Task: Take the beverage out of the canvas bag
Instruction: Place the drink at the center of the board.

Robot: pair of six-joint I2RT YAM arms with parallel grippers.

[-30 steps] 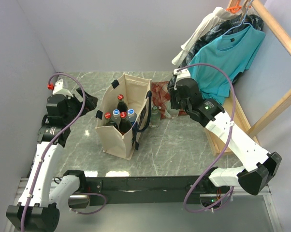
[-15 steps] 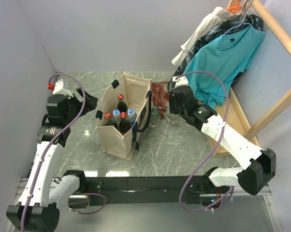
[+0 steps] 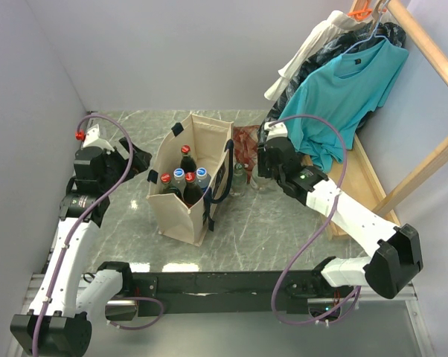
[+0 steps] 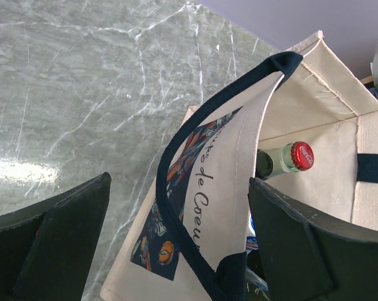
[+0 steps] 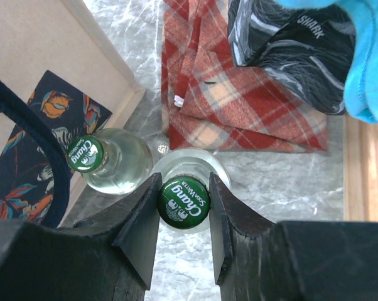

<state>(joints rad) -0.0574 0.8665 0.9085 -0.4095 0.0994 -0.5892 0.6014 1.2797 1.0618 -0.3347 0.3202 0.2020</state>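
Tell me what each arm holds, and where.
The right gripper, jaws shut, holds the clear glass bottle with green cap by its capped neck; left gripper holds nothing.

Your right gripper: clamped on green-capped bottle | second bottle: 10 o'clock, just beside bag | plaid cloth: 1 o'clock

A robot test cell staged like a home corner. Plain grey walls box in a marble-look tabletop, and a wooden rack holds shirts on hangers.
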